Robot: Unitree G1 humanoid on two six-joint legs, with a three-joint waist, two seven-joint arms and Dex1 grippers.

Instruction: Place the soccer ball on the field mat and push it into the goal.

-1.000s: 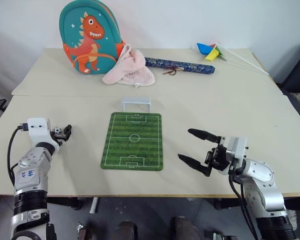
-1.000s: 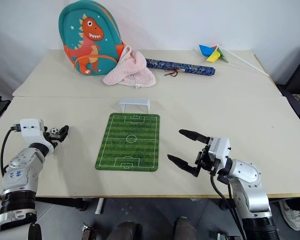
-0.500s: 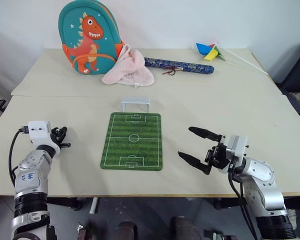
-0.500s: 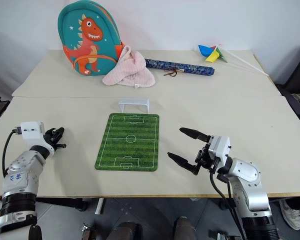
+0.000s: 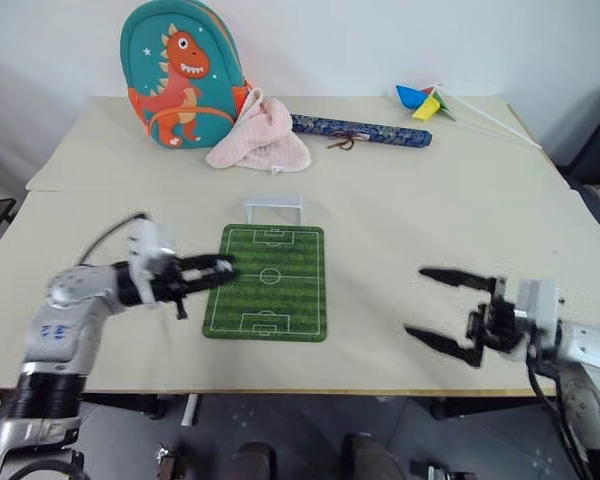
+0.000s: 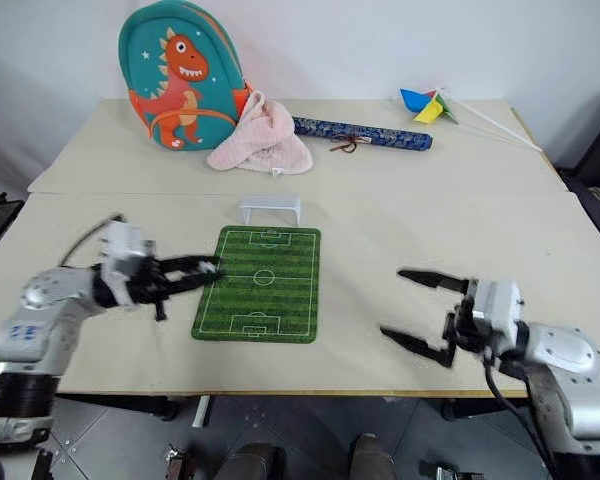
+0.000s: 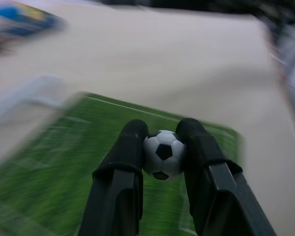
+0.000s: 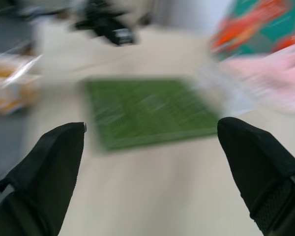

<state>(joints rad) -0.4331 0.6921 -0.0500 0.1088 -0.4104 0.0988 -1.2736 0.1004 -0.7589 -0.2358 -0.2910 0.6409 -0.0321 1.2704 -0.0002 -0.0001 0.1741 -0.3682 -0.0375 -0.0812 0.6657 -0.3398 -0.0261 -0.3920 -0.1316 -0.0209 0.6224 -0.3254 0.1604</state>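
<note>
Left hand pinches soccer ball across its middle; small, smooth, likely roll-prone over field mat; right hand open.

L end effector at field mat edge.

Head stereo pair looks forward and down from the near edge, taking in the whole table, both eyes nearly identical. Left wrist cam sits super close over the field mat, facing right. Right wrist cam faces left, catching the same mat from farther off.
</note>
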